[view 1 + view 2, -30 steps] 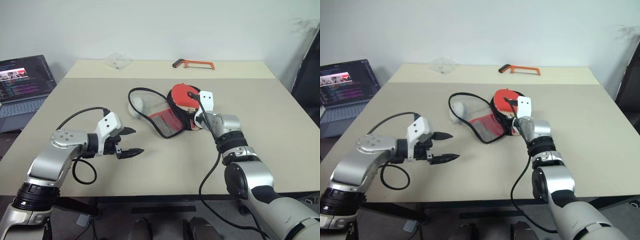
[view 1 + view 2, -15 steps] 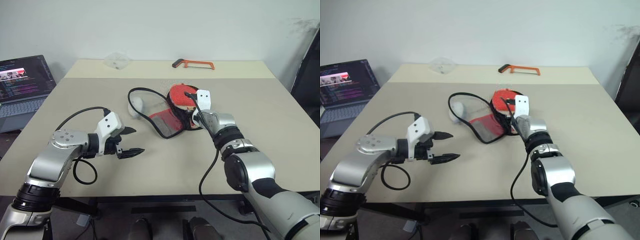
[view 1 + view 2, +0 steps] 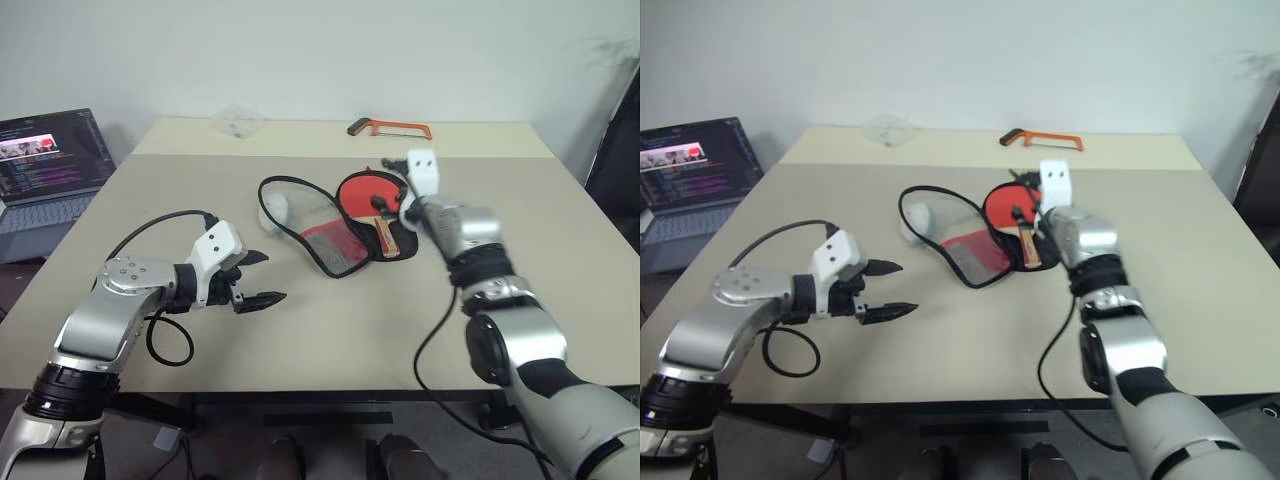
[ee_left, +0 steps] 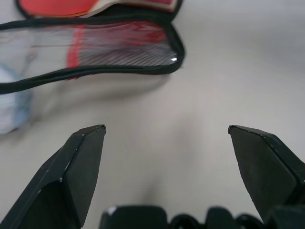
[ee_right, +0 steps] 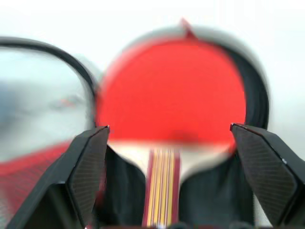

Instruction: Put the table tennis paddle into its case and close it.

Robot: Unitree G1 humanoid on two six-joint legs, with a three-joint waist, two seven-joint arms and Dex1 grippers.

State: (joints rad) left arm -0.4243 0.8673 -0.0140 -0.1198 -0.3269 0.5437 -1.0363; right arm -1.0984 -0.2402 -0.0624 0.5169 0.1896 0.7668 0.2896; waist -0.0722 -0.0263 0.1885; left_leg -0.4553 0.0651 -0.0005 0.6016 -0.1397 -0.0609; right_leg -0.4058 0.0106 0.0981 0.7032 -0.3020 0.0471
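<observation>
The right gripper (image 5: 169,143) has let go of the paddle (image 3: 366,196) and risen above it, fingers now spread wide and empty. The paddle lies in the open case (image 3: 335,225). The left gripper (image 3: 258,279) hovers wide open, unmoved. Beige table (image 3: 300,350); a laptop (image 3: 45,170) at left, its writing unreadable.

You have a beige table (image 3: 300,350) before you, a seam running across its far part. Past that seam, at the far edge, an orange-handled hacksaw (image 3: 389,127) lies right of centre, and a crumpled clear plastic piece (image 3: 237,121) lies well apart to its left. Off the table's left side, your open laptop (image 3: 48,165) has its screen lit. A small pale pouch (image 3: 271,211) rests near the middle of the table.
</observation>
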